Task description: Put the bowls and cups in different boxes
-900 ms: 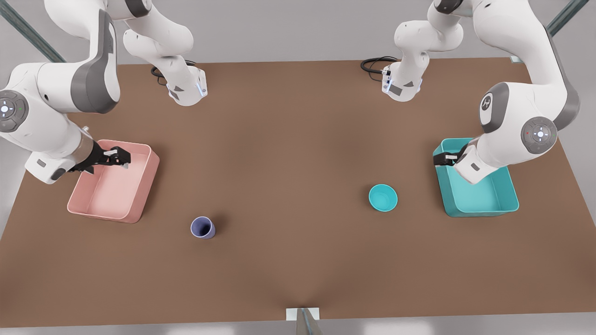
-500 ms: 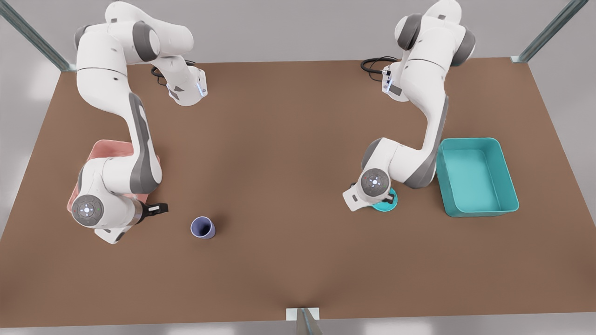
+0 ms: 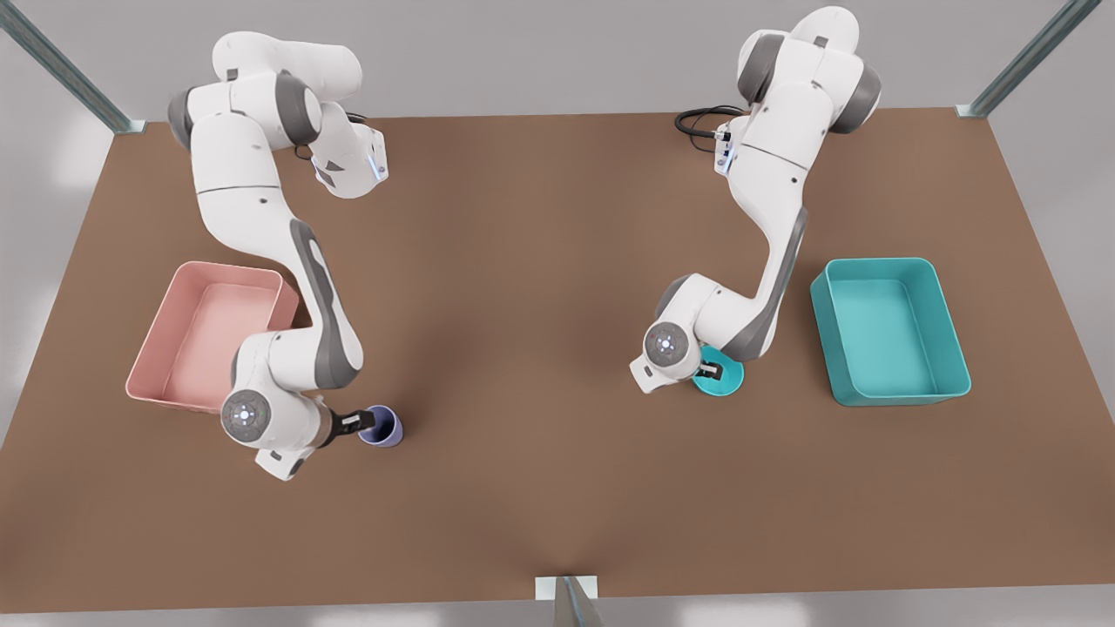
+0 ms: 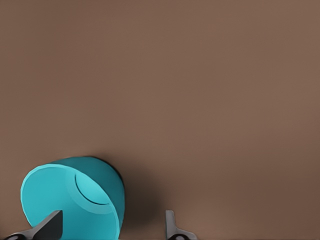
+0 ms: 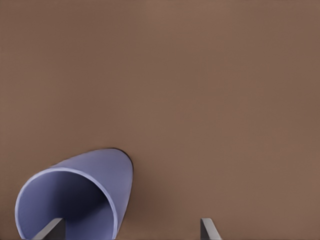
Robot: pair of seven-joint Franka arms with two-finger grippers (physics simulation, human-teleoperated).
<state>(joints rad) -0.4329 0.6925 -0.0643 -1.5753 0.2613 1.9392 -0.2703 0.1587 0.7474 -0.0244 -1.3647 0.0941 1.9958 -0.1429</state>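
1. Both arms have swung down from beside the boxes since the earlier front views: the right gripper (image 3: pixel 359 421), on the front view's left, has closed the gap it had to the lavender cup (image 3: pixel 381 427) and now sits at its rim. This suggests the reach is done and the grasp comes next.
2. The pale pink box (image 3: pixel 274 303) is uncovered now that the arm has left it; it lies behind the right gripper's wrist, away from the fingertips, with nothing inside.
3. In the right wrist view the fingers (image 5: pixel 51 230) are spread, one inside the cup (image 5: pixel 75 197) mouth, the other outside the wall over bare brown table (image 3: pixel 540 348). The wall lies between them, not yet pinched.
4. The cup stands upright on the table, long axis vertical, mouth opening up toward the fingers.
5. The left gripper (image 3: pixel 712 370), on the front view's right, has dropped lower onto the teal bowl (image 3: pixel 721 376) than a moment ago.
6. Its fingers (image 4: pixel 50 226) are spread too, one inside the bowl (image 4: pixel 72 197), the other outside its wall; the rim is straddled but not gripped.
7. The bowl sits flat, mouth up, wider than tall, so it has no horizontal long axis.
8. The teal box (image 3: pixel 954 348) lies well apart beyond the bowl, and it holds nothing.
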